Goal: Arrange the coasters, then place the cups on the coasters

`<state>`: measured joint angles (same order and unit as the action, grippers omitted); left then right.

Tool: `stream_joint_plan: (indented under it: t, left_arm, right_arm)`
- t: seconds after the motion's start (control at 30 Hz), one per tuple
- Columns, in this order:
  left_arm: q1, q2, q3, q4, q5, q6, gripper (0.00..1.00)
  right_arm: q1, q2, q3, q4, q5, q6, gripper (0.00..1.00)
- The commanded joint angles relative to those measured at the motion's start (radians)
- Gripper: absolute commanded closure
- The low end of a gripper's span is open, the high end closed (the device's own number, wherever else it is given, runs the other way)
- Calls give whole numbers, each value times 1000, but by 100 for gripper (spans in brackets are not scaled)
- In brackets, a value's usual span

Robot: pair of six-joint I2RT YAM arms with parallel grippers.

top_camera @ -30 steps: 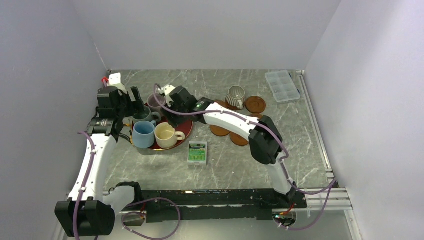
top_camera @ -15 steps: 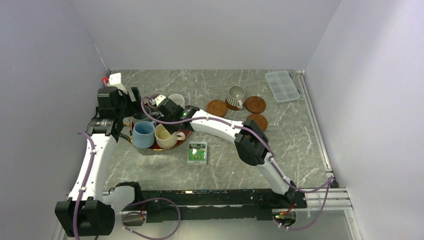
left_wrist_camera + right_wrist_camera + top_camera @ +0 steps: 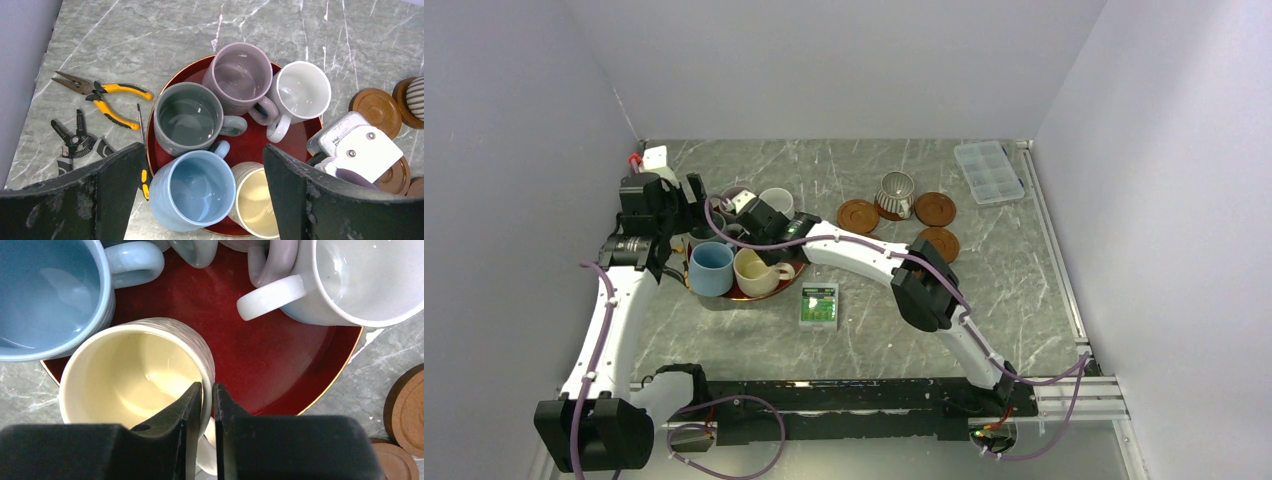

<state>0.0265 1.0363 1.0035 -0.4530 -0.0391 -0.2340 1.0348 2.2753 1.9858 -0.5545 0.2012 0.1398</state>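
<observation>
Pinching rim of cream mug with right jaws — seemingly tight — holding left jaws wide open above dark-red tray.

Red tray crowded, cream mug tight against blue mug, bare tray floor between cream and white mug, pliers beside tray's left rim, open marble table beyond

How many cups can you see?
6. Five sit on the red tray: light blue cup, cream cup, grey-green cup, mauve cup, white cup. The striped cup stands apart on a coaster.
</observation>
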Motion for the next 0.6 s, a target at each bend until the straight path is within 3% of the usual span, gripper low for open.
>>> stream_joint_plan:
  t: [0.0,0.17,0.4,0.57]
  left_arm:
    - [1,2,11,28,16,-18,6]
    - [1,2,12,28,15,-18,6]
    - [1,1,12,27,14,-18,6]
    - [1,-4,14,25,10,-17,6]
  right_arm:
    - [4,15,62,-11,16,0,86]
    - [5,15,72,-14,10,9,100]
    - [8,-9,59,5,17,19,100]
    - [8,-95,-45,104,24,44,100]
